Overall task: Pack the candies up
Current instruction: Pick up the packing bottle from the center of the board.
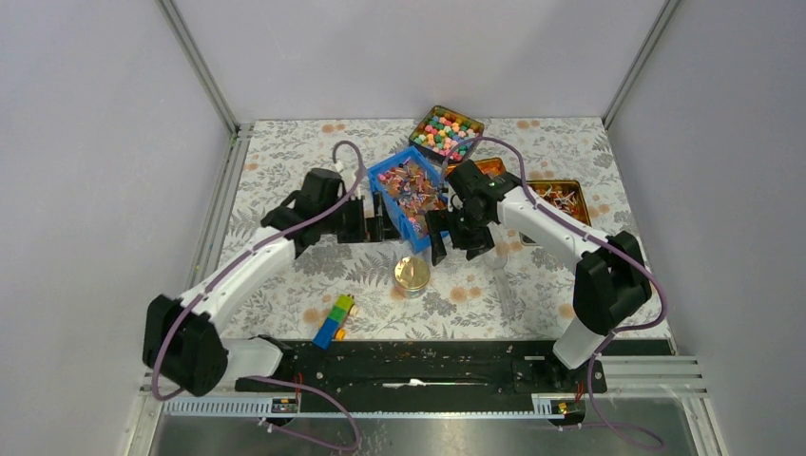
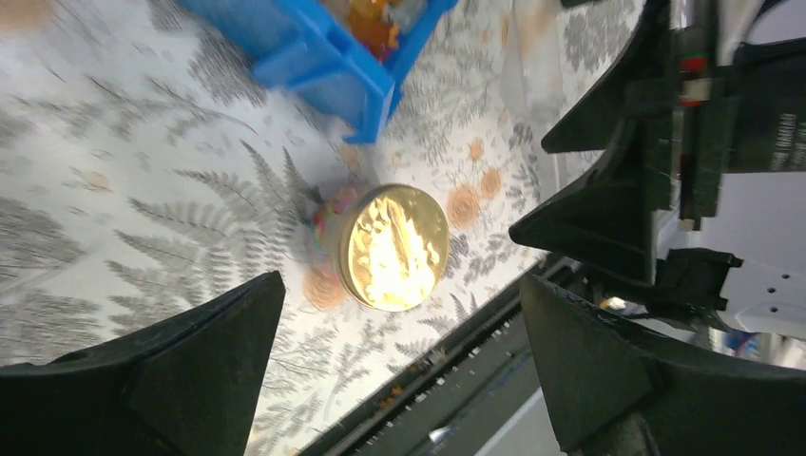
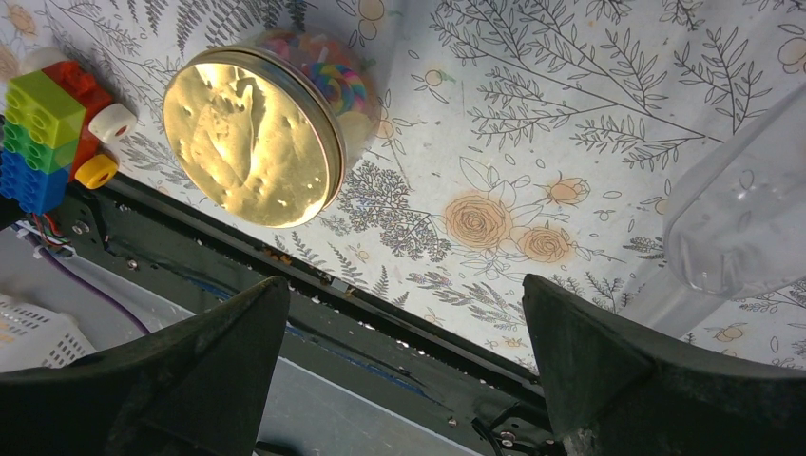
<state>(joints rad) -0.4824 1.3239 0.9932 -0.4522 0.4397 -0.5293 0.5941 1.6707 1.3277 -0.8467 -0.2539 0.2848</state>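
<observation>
Just beside right hand (image 1: 451, 245), candies (image 1: 411, 188)

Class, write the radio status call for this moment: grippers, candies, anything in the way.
Left gripper open, right gripper open, both empty. Candies heaped in blue bin. Gold-lidded jar stands just nearside of both grippers.

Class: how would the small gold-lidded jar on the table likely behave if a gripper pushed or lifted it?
The gold-lidded jar stands upright and looks squat, so a push would probably slide it, not tip it. Its round, clear wall looks rigid but may be slippery to grip. The colourful contents inside suggest some weight.
</observation>
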